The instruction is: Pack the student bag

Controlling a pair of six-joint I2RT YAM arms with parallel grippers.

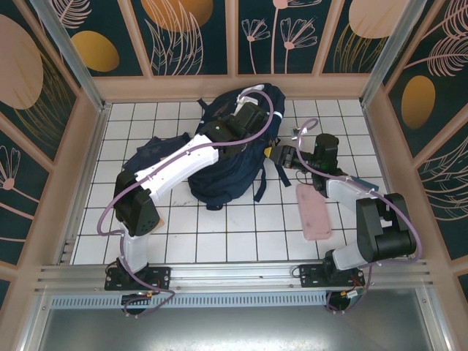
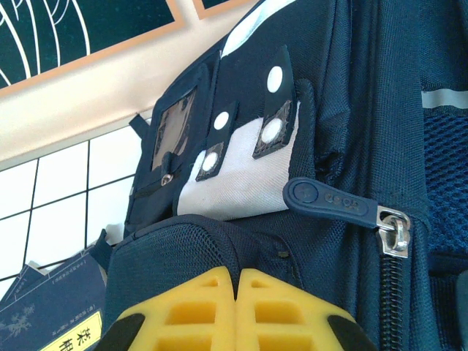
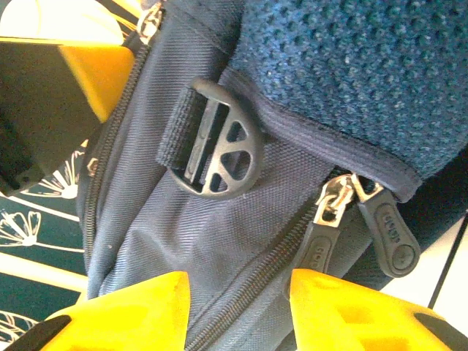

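The student bag (image 1: 227, 175), a navy backpack, lies at the back middle of the tiled table. My left gripper (image 1: 252, 110) rests on top of it. In the left wrist view its yellow fingers (image 2: 239, 276) are pressed together, with nothing between them, at a ridge of the bag's mesh pocket (image 2: 175, 252), below the grey patch (image 2: 234, 186) and a zipper pull (image 2: 329, 199). My right gripper (image 1: 278, 155) is at the bag's right side. It is open (image 3: 238, 289), with a shut zipper line running between its fingers. Two zipper pulls (image 3: 395, 234) sit by the right finger, under a black buckle (image 3: 216, 150).
A flat pink case (image 1: 316, 212) lies on the tiles to the right of the bag, near the right arm. A navy book (image 2: 51, 311) with a yellow label lies to the left of the bag (image 1: 157, 150). Walls enclose the table on three sides.
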